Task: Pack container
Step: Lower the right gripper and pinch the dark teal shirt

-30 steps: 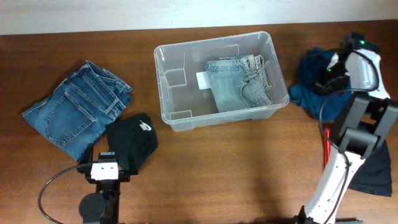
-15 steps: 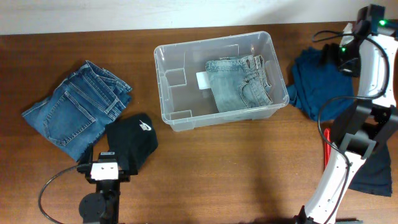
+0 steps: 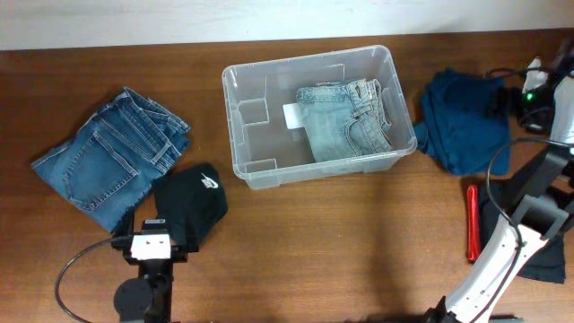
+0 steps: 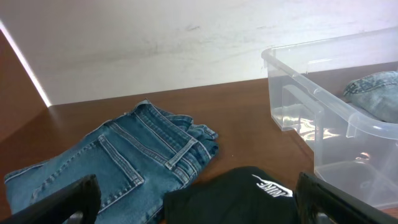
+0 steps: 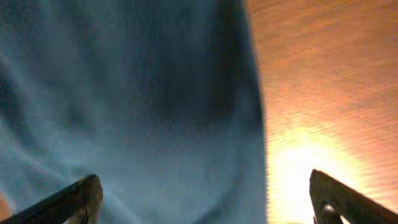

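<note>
Container (image 3: 260,144): clear plastic bin, upright and without a lid, at the back middle of the worktop (image 3: 359,242); white label (image 3: 294,115) on its base.
Contents: folded light-blue jeans (image 3: 345,117) lying in the right half; left half bare.
Container to left fingers (image 4: 68,199): the bin stands ahead and to the right of them, apart from both tips.
Left fingers, state: spread wide, holding nothing; they are held nearly level, well above a black cap (image 3: 190,205), with folded darker jeans (image 3: 112,157) just beyond it.
Container to right fingers (image 5: 74,199): well apart; they hang off the bin's right end, over a dark blue garment (image 3: 462,121) that lies just beside that end.
Right fingers, state: spread wide, nothing between them; contact with the cloth cannot be told.
Other: red object (image 3: 473,222) on the worktop, front right.
</note>
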Controlling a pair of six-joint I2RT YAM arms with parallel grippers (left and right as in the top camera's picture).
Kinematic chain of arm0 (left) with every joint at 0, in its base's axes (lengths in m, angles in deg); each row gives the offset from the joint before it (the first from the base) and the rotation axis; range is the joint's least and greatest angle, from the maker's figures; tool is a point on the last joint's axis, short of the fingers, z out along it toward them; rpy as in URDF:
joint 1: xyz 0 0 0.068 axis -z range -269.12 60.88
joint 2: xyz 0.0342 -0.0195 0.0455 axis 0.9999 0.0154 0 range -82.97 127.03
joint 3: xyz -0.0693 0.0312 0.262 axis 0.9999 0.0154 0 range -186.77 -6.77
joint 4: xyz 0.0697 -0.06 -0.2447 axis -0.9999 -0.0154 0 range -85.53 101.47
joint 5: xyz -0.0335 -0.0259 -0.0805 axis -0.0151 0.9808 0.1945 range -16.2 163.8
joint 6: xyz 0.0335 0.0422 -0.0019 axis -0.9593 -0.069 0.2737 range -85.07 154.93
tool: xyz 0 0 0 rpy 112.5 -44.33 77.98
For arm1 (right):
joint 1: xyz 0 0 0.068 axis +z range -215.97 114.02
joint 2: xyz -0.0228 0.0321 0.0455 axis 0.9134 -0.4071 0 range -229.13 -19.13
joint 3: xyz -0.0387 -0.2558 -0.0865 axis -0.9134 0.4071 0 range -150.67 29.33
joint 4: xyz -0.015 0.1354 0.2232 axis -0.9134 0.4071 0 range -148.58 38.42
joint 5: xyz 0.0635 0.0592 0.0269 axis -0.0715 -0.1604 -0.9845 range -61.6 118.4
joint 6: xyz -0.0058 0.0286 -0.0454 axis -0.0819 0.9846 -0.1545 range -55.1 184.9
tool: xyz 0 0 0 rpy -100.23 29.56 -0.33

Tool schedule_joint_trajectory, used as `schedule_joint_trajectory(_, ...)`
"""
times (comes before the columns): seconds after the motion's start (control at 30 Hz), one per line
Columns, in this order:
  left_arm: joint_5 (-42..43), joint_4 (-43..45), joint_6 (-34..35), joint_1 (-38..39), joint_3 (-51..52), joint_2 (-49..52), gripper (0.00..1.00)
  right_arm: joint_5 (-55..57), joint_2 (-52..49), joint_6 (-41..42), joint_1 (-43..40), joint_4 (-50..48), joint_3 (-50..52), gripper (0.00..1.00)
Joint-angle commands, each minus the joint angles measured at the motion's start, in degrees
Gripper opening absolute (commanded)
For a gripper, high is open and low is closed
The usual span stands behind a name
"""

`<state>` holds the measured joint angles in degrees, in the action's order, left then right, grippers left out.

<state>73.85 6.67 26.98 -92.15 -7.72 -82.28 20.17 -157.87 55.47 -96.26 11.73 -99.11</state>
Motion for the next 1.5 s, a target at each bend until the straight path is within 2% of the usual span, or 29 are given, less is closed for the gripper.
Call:
schedule_joint_trajectory(0.0, 0.6, 0.0, -0.9, -0.2, 0.4, -0.3, 1.00, -2.6, 0.6, -2.9, 1.4, -3.3, 6.1, 0.98)
schedule_joint_trajectory(0.1, 0.6, 0.0, -0.9, -0.2, 0.4, -0.3, 1.00, -1.8, 0.5, -5.2, 2.4, -6.3, 9.8, 0.98)
schedule_joint_trajectory(0.3, 0.6, 0.0, -0.9, -0.2, 0.4, -0.3, 1.00, 8.1, 0.3, -5.1, 5.2, -12.7, 16.4, 0.98)
schedule_joint_trajectory(0.43, 0.6, 0.0, -0.9, -0.2, 0.4, -0.3, 1.00, 9.0, 0.1, -3.3, 5.6, -14.3, 18.1, 0.99)
schedule_joint_trajectory(0.63, 0.6, 0.0, -0.9, -0.2, 0.4, -0.3, 1.00, 9.0, 0.1, -3.2, 5.2, -13.6, 18.1, 0.88)
schedule_joint_trajectory(0.73, 0.6, 0.0, -0.9, -0.2, 0.4, -0.3, 1.00, 8.9, 0.0, -3.2, 4.8, -13.3, 18.2, 0.89)
schedule_joint_trajectory(0.87, 0.6, 0.0, -0.9, -0.2, 0.4, -0.3, 1.00, 7.3, -0.5, -3.2, 3.9, -13.1, 18.5, 0.95)
schedule_joint_trajectory(1.07, 0.6, 0.0, -0.9, -0.2, 0.4, -0.3, 1.00, 4.8, -0.5, -3.2, 3.5, -13.1, 18.8, 0.95)
schedule_joint_trajectory(1.17, 0.6, 0.0, -0.9, -0.2, 0.4, -0.3, 1.00, 4.8, -0.5, -3.2, 3.5, -12.9, 18.8, 0.84)
schedule_joint_trajectory(1.23, 0.6, 0.0, -0.9, -0.2, 0.4, -0.3, 1.00, 4.8, -0.5, -3.2, 3.5, -12.5, 18.8, 0.69)
schedule_joint_trajectory(1.33, 0.6, 0.0, -0.9, -0.2, 0.4, -0.3, 1.00, 4.9, -0.5, -3.2, 3.5, -12.3, 18.9, 0.66)
schedule_joint_trajectory(1.37, 0.6, 0.0, -0.9, -0.2, 0.4, -0.3, 1.00, 4.9, -0.5, -3.2, 3.5, -12.2, 18.9, 0.62)
schedule_joint_trajectory(1.4, 0.6, 0.0, -0.9, -0.2, 0.4, -0.3, 1.00, 4.9, -0.5, -3.2, 3.5, -12.2, 18.9, 0.53)
schedule_joint_trajectory(1.43, 0.6, 0.0, -0.9, -0.2, 0.4, -0.3, 1.00, 4.9, -0.5, -3.2, 3.5, -12.1, 18.9, 0.33)
schedule_joint_trajectory(1.47, 0.6, 0.0, -0.9, -0.2, 0.4, -0.3, 1.00, 4.9, -0.5, -3.2, 3.5, -12.1, 18.9, 0.24)
